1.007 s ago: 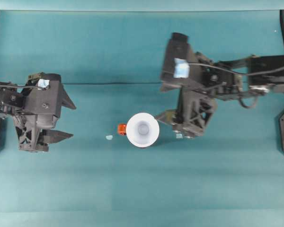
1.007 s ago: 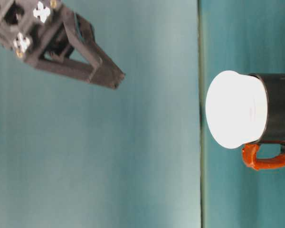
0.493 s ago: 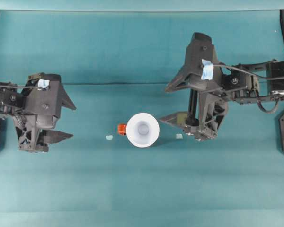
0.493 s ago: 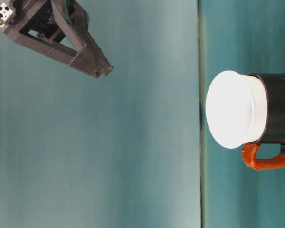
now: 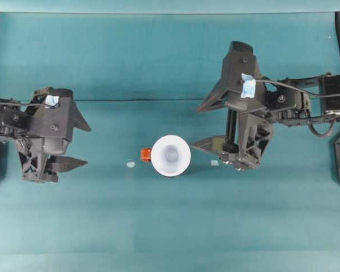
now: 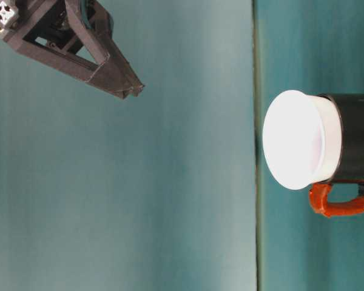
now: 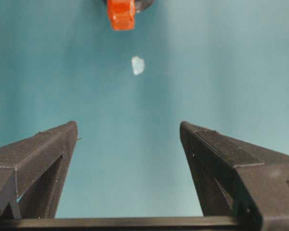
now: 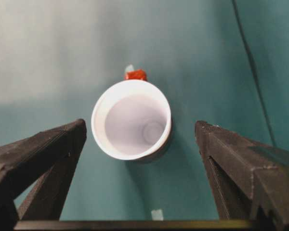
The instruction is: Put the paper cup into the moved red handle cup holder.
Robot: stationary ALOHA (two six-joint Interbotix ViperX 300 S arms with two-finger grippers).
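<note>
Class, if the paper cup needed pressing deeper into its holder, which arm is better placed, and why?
Probably the right: its open end effector sits nearer the paper cup and frames it; the left end effector is farther.

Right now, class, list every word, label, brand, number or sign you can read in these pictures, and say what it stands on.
None can be read.
The paper cup: plain white, no print.
The red handle cup holder: glossy black, no lettering seen.
Pale blue tape on the right arm and on the left arm: blank.
Small pale scraps on the teal table: too small to tell.
</note>
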